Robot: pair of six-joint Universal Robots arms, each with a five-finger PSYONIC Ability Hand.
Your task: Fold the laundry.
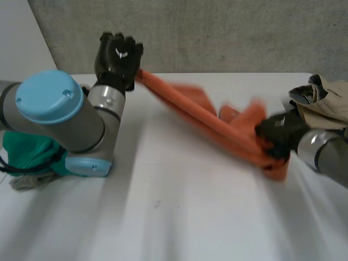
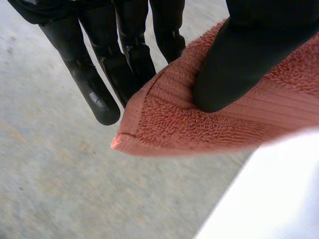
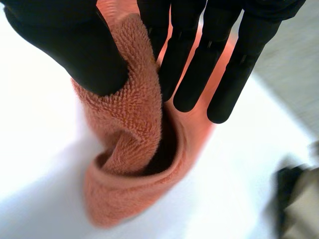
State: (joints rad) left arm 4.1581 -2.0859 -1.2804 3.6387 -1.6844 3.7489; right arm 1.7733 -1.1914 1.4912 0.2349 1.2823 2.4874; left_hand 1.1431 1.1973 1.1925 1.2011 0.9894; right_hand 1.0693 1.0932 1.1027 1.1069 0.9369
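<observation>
Orange terry towel (image 1: 206, 117) stretches as a bunched, taut band above the white table (image 1: 174, 217), running from the far edge left of centre down toward the right edge. The left hand (image 1: 117, 54) is raised at the far edge in front of the grey concrete wall (image 1: 217, 32). In the left wrist view its thumb (image 2: 249, 55) presses a hemmed corner of the towel (image 2: 224, 124) against its straight fingers (image 2: 99, 84), pinching it. The right hand (image 1: 277, 133) holds the other end near the right edge. In the right wrist view its thumb (image 3: 89, 50) and fingers (image 3: 199, 74) clamp a gathered fold of the towel (image 3: 134, 164), whose loose end loops down onto the table. A crumpled green cloth (image 1: 27, 152) lies at the left edge beneath the left arm, and a beige folded garment (image 1: 326, 100) sits at the far right corner.
</observation>
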